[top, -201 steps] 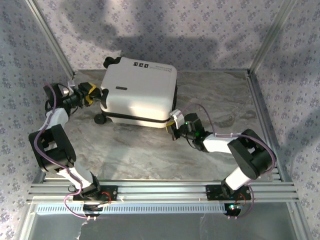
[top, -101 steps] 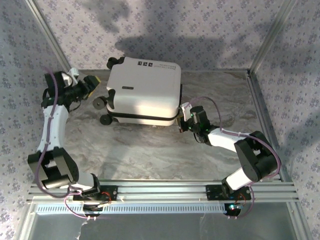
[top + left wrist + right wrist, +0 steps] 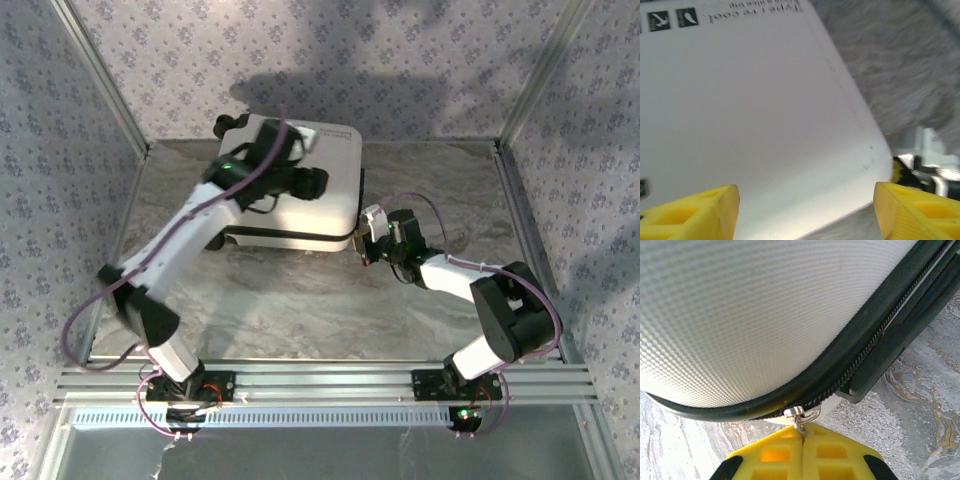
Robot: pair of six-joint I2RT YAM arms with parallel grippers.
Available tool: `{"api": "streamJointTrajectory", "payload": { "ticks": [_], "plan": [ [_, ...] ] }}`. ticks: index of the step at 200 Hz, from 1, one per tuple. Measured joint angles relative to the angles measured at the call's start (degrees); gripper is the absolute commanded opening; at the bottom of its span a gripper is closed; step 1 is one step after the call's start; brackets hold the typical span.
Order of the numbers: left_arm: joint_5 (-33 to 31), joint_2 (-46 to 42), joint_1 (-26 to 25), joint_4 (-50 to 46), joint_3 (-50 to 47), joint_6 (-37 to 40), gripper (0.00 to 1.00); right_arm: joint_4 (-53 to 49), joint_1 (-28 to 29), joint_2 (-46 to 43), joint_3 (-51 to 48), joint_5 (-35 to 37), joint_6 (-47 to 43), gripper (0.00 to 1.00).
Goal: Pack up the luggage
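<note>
The left arm (image 3: 195, 222) hides part of the white top of the luggage (image 3: 322, 215).

1. Left arm: elbow bent out to the left, forearm reaching forward and to the right, wrist tipped down.
2. Left end effector (image 3: 807, 202): yellow fingers (image 3: 695, 212) spread wide apart.
3. Right arm: low, elbow on the right, forearm pointing left.
4. Right end effector (image 3: 803, 442): fingers pressed together, pinching a zipper pull (image 3: 801, 416).

Luggage (image 3: 300, 222) hogs the back middle; I've got wide open surface (image 3: 300, 310) all along the front and the back-right corner.
</note>
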Motion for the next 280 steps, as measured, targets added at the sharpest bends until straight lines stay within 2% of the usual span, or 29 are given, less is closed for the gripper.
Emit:
{"api": "streamJointTrajectory", "payload": {
  "ticks": [39,73,95,124,169,225,280],
  "plan": [
    [-15.19,19.15,-7.72,-10.71,20.46,2.21,0.77,2.64,-1.03,0.00,-1.36,-2.40,0.72,0.00],
    [-22.91,32.83,-11.30,-19.43,42.07,3.48,0.80,4.85,-1.40,0.00,-2.64,-3.78,1.44,0.00],
    [-26.08,37.33,-12.33,-23.15,49.79,4.20,0.83,5.62,-1.64,0.00,-3.02,-4.63,1.66,0.00],
    [-28.04,37.83,-12.33,-26.12,49.99,4.63,0.85,6.23,-1.84,0.02,-3.34,-5.31,1.73,0.00],
    [-27.50,37.81,-12.41,-27.45,47.58,4.61,0.85,8.24,-0.92,-0.11,-4.85,-5.64,1.75,0.00],
    [-24.79,32.85,-14.47,-24.37,35.67,4.44,0.84,9.51,3.48,-3.89,-9.20,-4.33,1.75,0.00],
    [-31.12,27.34,-16.61,-21.07,23.63,-1.75,0.80,9.44,5.77,-5.79,-10.99,0.15,1.44,0.00]
  ]
}}
